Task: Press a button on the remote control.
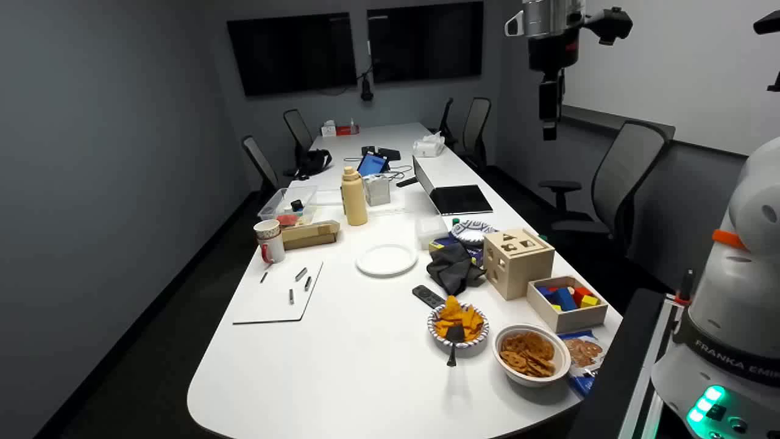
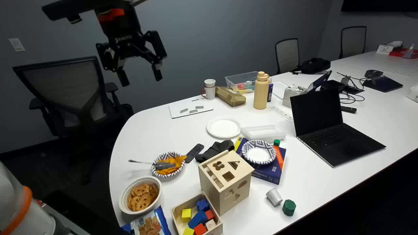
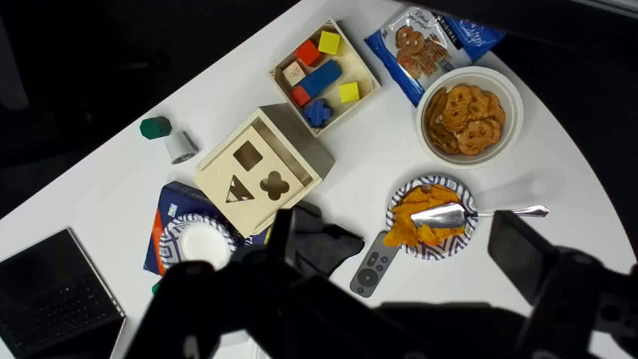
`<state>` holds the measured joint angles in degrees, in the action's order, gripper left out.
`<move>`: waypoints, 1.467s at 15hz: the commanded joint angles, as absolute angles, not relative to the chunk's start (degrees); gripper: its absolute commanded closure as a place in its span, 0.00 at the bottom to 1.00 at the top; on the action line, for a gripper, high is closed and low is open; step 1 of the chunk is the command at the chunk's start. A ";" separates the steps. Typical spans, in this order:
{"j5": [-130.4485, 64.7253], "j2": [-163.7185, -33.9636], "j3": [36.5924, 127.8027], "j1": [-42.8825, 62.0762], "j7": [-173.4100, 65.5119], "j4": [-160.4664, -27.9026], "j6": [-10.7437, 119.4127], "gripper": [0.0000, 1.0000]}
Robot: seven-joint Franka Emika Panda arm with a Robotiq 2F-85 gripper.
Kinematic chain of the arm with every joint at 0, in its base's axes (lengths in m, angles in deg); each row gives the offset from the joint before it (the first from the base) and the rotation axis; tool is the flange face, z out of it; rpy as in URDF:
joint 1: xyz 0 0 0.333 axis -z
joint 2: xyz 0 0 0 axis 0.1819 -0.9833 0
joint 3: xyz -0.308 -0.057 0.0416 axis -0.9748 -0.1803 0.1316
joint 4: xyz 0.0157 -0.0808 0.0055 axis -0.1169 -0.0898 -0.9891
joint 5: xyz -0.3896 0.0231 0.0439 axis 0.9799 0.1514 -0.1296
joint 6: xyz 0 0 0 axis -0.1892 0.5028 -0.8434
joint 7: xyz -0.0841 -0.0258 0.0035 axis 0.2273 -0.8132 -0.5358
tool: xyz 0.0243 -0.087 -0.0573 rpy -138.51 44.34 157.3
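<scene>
The remote control [image 3: 368,274] is a small dark grey, low, oblong device with a round pad and several buttons. It lies on the white table, one end under the rim and chips of a patterned bowl in the wrist view. It also shows in both exterior views [image 1: 428,296] [image 2: 194,152], between the chip bowl and a black cloth. My gripper [image 2: 140,75] is open and empty, high above the table. In the wrist view its fingers [image 3: 398,237] stand wide apart, with the remote control seen between them far below. In an exterior view the gripper [image 1: 550,116] appears edge-on.
The chip bowl [image 3: 432,249] holds a metal server with its handle sticking out. Around stand a black cloth [image 3: 324,249], wooden shape box [image 2: 225,182], block tray [image 2: 217,225], cookie bowl [image 2: 122,199], white plate [image 2: 223,128] and laptop [image 2: 343,143]. Another dark oblong device [image 2: 348,109] lies behind the laptop.
</scene>
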<state>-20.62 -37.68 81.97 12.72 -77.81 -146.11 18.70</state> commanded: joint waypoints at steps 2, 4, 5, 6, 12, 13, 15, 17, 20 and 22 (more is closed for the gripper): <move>-20.03 -37.66 81.11 11.51 -77.16 -145.94 18.36 0.00; -20.03 -37.66 81.11 11.51 -77.16 -145.94 18.36 0.00; -20.03 -37.66 81.11 11.51 -77.16 -145.94 18.36 0.00; -20.22 -39.68 81.33 11.71 -75.92 -145.07 19.23 0.00; -23.09 -56.73 82.69 9.97 -68.40 -144.14 40.19 0.00; -23.50 -60.65 83.07 9.92 -66.96 -143.57 44.29 0.00; -23.61 -68.39 84.02 9.94 -65.04 -142.33 51.62 0.00; -23.87 -76.01 84.82 10.06 -63.09 -140.62 57.56 0.00; -24.04 -87.56 85.16 10.36 -61.45 -136.52 63.65 0.00; -24.89 -95.28 84.83 10.58 -61.42 -132.70 66.34 0.00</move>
<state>-23.04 -84.09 84.72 9.97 -61.94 -139.76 63.30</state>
